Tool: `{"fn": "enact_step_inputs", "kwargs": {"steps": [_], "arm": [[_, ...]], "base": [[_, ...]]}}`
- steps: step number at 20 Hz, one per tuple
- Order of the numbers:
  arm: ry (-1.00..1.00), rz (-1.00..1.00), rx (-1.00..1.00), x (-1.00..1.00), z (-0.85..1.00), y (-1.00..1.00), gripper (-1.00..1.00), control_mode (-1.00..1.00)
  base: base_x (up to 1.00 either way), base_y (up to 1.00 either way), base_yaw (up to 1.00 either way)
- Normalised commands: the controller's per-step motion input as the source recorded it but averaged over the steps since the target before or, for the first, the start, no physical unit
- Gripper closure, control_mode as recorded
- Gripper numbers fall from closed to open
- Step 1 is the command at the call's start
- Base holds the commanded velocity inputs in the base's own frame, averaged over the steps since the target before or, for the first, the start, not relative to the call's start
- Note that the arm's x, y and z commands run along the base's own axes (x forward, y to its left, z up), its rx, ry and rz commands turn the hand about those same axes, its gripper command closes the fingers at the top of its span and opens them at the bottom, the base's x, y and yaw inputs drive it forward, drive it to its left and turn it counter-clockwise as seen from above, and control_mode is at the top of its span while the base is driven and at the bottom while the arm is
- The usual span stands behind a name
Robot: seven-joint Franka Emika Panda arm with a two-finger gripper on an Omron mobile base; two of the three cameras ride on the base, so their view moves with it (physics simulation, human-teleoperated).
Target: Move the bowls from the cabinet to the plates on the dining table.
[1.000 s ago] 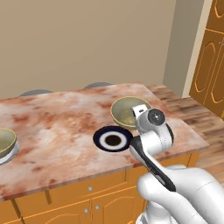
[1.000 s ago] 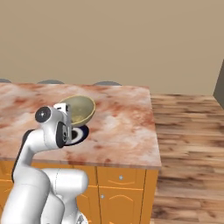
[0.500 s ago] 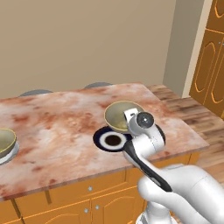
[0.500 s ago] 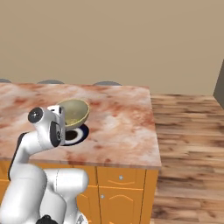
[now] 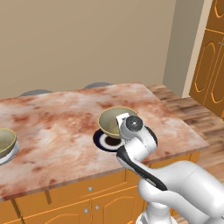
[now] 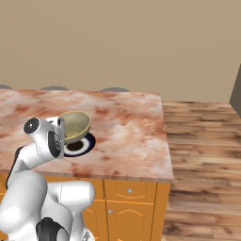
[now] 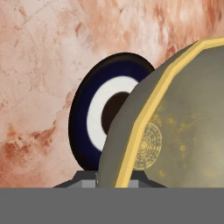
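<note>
My gripper [image 5: 121, 124] is shut on the near rim of an olive-grey bowl [image 5: 112, 119] with a yellowish rim. The bowl hangs tilted just above the dark navy plate [image 5: 104, 141] with its white ring, on the marbled dining table [image 5: 57, 109]. From the right, the bowl [image 6: 75, 123] covers part of that plate [image 6: 80, 146]. In the hand view the bowl [image 7: 175, 131] hides the right of the plate [image 7: 94, 116], and the fingertips [image 7: 83, 177] clamp its rim. A second bowl [image 5: 4, 142] sits on the pale plate [image 5: 12, 153] at the far left.
Grey stool tops [image 5: 98, 84] peek over the table's far edge. Tall orange arched-panel doors [image 5: 210, 65] stand at the far right; I cannot tell if they are the cabinet. Wooden floor [image 6: 202, 155] lies beyond the table's right end.
The arm has carried the bowl leftward and lower across the table, from beside the dark plate to just over it. The gripper has stayed shut on the rim.
</note>
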Motion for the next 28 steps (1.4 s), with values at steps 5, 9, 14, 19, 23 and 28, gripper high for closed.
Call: {"fn": "enact_step_inputs", "kwargs": {"steps": [5, 9, 14, 19, 23, 28], "arm": [[0.00, 0.00, 0.00, 0.00, -0.33, 0.06, 1.00, -1.00], [0.00, 0.00, 0.00, 0.00, -0.40, 0.00, 1.00, -1.00], [0.00, 0.00, 0.00, 0.00, -0.43, 0.00, 1.00, -1.00], [0.00, 0.00, 0.00, 0.02, -0.34, 0.00, 1.00, -1.00], [0.00, 0.00, 0.00, 0.05, -0.24, -0.01, 1.00, -1.00], [0.00, 0.00, 0.00, 0.12, -0.16, -0.12, 1.00, -1.00]], "base": [[0.00, 0.00, 0.00], [0.00, 0.00, 0.00], [0.00, 0.00, 0.00], [0.00, 0.00, 0.00], [0.00, 0.00, 0.00], [0.00, 0.00, 0.00]]}}
